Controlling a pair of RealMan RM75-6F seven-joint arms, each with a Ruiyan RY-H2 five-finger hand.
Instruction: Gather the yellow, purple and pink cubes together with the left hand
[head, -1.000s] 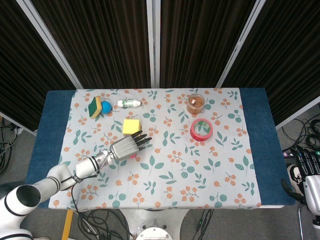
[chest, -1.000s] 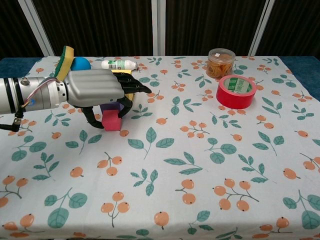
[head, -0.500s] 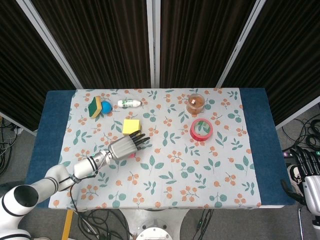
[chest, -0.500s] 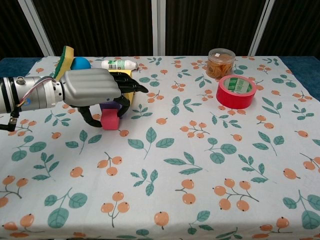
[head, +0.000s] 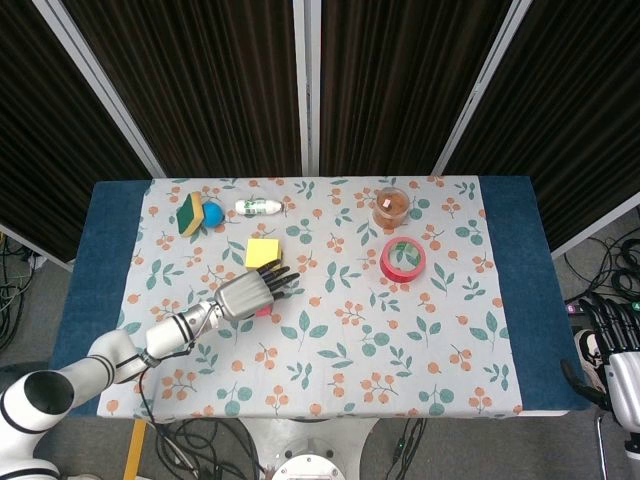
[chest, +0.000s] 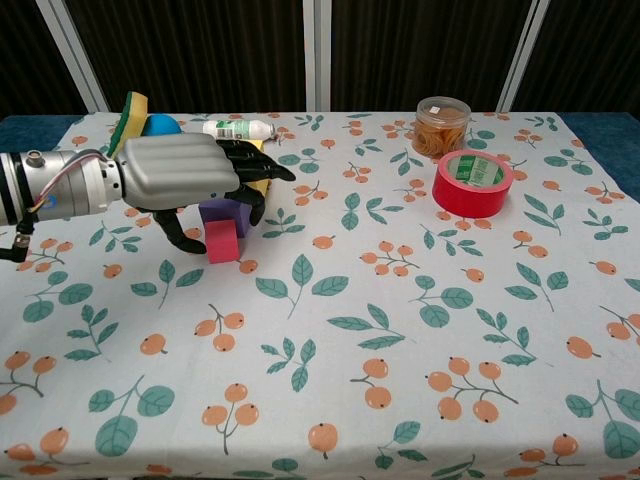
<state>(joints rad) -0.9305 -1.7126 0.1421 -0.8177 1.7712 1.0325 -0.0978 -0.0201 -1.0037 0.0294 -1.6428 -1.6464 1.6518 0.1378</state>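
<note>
My left hand (chest: 185, 180) hovers palm down over the cubes at the left of the table, fingers spread and holding nothing; the head view shows the same left hand (head: 250, 295). The pink cube (chest: 222, 241) stands on the cloth just right of the hanging thumb, apart from it. The purple cube (chest: 222, 213) sits right behind the pink one, under the fingers. The yellow cube (head: 262, 252) lies just beyond the fingertips, partly hidden in the chest view. Only a pink sliver (head: 265, 311) shows beneath the hand from above. My right hand (head: 608, 335) rests off the table at the far right, empty.
A red tape roll (chest: 473, 182) and a jar (chest: 442, 124) stand at the right back. A white bottle (chest: 238, 129), a blue ball (chest: 160, 126) and a yellow-green sponge (chest: 130, 120) lie behind the left hand.
My left hand has drawn back slightly to the left, uncovering more of the purple cube. The cubes have stayed where they were.
</note>
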